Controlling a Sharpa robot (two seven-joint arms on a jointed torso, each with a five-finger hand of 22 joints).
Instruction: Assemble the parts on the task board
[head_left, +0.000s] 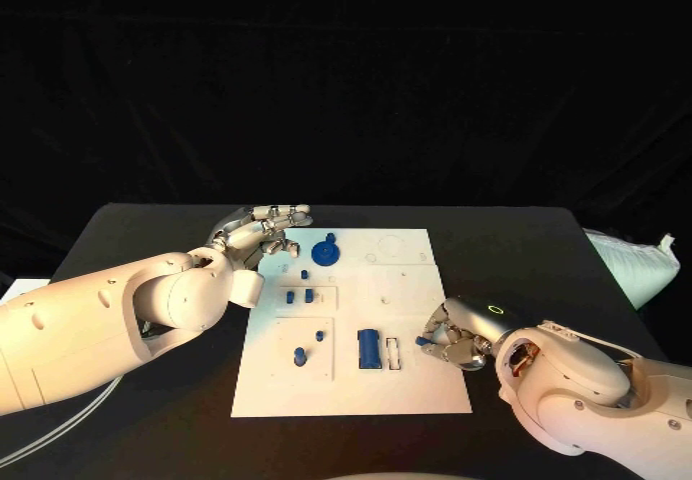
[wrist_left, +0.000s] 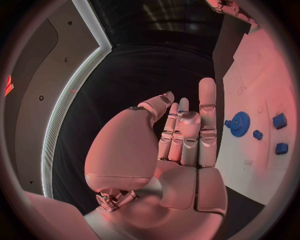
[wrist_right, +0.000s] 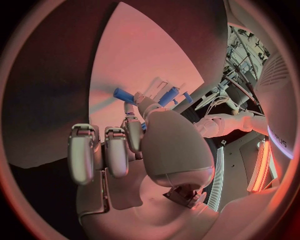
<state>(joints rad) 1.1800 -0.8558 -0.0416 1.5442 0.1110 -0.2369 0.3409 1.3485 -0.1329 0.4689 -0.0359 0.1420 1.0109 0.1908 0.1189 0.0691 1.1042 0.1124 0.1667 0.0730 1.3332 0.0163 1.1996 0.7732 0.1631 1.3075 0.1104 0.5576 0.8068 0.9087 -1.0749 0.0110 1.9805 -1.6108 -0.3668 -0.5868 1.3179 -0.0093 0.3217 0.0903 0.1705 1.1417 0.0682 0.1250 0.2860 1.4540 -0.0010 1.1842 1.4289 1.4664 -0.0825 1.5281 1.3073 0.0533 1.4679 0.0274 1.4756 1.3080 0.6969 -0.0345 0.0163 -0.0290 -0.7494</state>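
The right robot hand (head_left: 459, 345) moves above the board's (head_left: 418, 390) near right edge, pinching a small blue part (head_left: 423, 340). Mid-board lies a blue block (head_left: 369, 349). At its far left corner, the left robot hand (head_left: 267, 232) hovers with fingers straight, holding nothing, beside the gear (head_left: 326, 250).

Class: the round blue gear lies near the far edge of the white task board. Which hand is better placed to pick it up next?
The left hand: it is open beside the round blue gear, while the right hand moves above the board's near right edge.
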